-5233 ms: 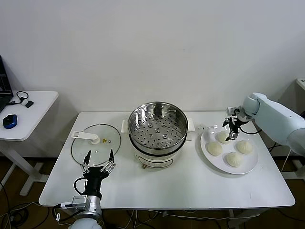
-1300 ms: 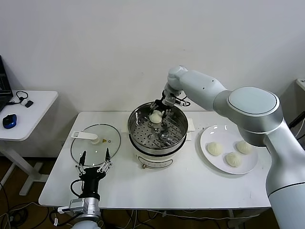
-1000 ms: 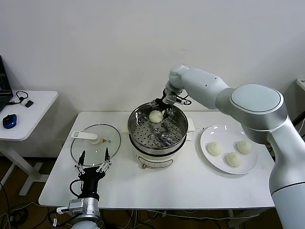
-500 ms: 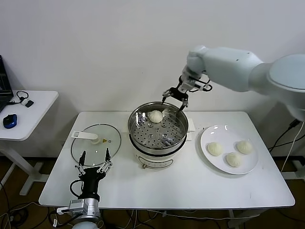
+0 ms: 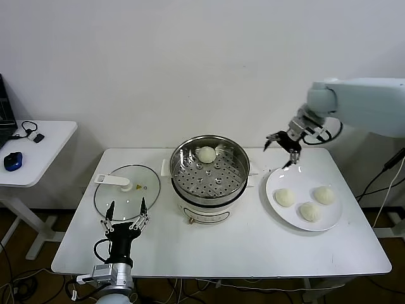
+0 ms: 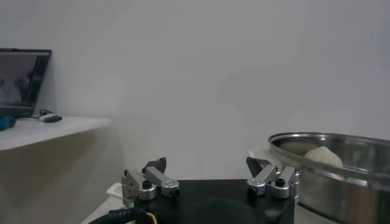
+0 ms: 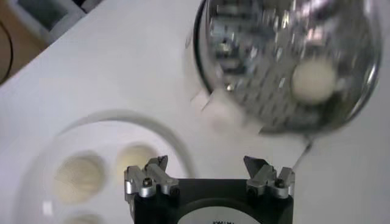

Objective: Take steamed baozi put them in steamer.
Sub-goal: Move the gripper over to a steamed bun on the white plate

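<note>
One baozi (image 5: 206, 154) is lodged at the steamer's (image 5: 209, 171) far wall, leaving room for more. Three baozi (image 5: 305, 202) are left on the plate (image 5: 333, 218). The right gripper (image 5: 281, 149), fingers apart and empty, is still moving toward the plate, not yet placed for picking. The left gripper (image 5: 124, 218) is parked, fingers apart, beside the lid (image 5: 126, 190).

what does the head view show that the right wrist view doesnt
Only the head view shows the glass lid, the left tool open near the table's front edge, and the side desk. Only the right wrist view shows the right tool close up, open and empty. Both show the steamer with one baozi inside.
</note>
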